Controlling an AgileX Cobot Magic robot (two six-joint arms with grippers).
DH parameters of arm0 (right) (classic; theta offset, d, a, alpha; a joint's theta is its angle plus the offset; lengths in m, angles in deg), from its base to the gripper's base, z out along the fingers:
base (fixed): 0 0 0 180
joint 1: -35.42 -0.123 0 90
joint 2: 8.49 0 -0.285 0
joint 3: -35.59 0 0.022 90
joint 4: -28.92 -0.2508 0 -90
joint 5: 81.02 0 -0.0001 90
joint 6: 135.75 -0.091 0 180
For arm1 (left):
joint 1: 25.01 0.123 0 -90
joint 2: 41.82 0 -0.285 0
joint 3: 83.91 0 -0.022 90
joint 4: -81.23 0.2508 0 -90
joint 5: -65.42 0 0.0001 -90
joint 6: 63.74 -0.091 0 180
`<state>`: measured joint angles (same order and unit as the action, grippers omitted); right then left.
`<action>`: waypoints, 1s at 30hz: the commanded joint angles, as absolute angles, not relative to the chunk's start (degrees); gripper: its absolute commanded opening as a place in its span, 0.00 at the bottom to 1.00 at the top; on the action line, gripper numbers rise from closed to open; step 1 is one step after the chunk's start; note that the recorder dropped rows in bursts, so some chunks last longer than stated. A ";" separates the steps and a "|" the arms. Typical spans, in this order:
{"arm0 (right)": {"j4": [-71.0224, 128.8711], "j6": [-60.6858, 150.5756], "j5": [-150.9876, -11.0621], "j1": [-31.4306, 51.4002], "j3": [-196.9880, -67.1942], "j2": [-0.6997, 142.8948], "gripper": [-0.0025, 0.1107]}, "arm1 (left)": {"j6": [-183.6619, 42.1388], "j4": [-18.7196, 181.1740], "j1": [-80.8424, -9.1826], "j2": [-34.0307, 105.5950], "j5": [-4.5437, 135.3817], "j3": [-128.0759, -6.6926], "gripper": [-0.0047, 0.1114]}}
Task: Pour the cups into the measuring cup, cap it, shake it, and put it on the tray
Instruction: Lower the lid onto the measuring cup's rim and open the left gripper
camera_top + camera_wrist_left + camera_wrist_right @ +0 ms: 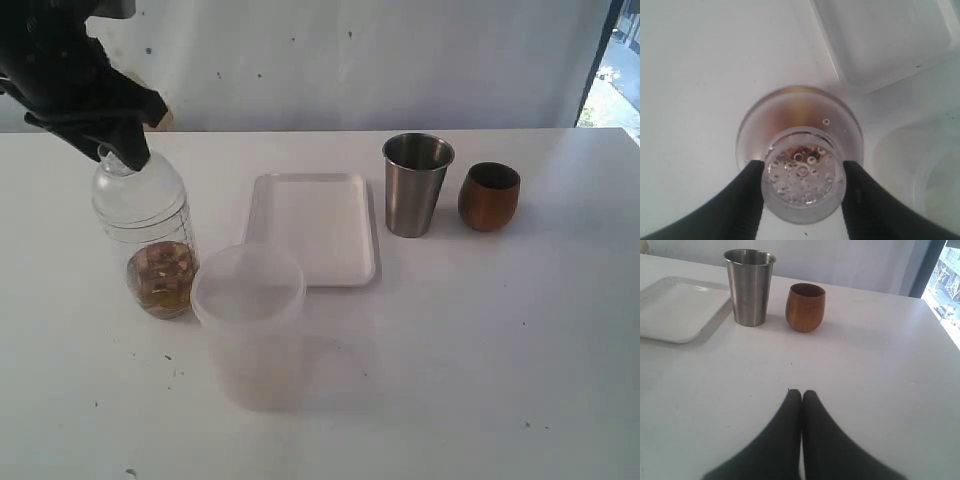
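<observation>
The clear measuring cup (148,245) stands upright left of the white tray (312,228), with brown contents at its bottom. The domed clear cap (140,185) sits on it. My left gripper (120,152) comes down from above and is shut on the cap's round knob (803,182), one black finger on each side. From above, the cup's body (790,107) shows below the knob. The steel cup (417,185) and the brown cup (489,196) stand right of the tray. My right gripper (801,392) is shut and holds nothing, low over the table, short of both cups (749,287) (805,307).
A wide frosted tub (248,330) stands right in front of the tray, close to the measuring cup's right side. The tray's corner (890,40) and the tub (935,175) lie near the left gripper. A wall backs the table.
</observation>
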<state>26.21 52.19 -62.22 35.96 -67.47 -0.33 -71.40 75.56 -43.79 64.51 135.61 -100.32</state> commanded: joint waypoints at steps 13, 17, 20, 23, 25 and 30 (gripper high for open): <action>26.08 51.93 -62.66 36.08 -67.19 -0.70 0.02 | -74.82 72.31 -43.97 65.33 135.38 -100.44 0.06; 26.08 51.93 -62.66 36.08 -67.19 -0.70 0.02 | -75.51 72.31 -43.97 65.33 135.38 -100.44 0.20; 26.08 51.93 -62.66 36.08 -67.19 -0.70 0.02 | -75.51 72.31 -43.97 65.33 135.38 -100.44 0.34; 26.08 51.93 -62.66 36.08 -67.19 -0.70 0.02 | -75.51 72.31 -43.97 65.33 135.38 -100.44 0.43; 26.08 51.93 -62.66 36.08 -67.19 -0.70 0.02 | -75.61 72.31 -43.97 65.33 135.38 -100.44 0.48; 26.08 51.93 -62.66 36.08 -67.19 -0.70 0.02 | -76.66 72.31 -43.97 65.33 135.38 -100.44 0.59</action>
<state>26.21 52.19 -62.22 35.96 -67.47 -0.33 -76.15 73.07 -43.79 65.08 135.35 -100.32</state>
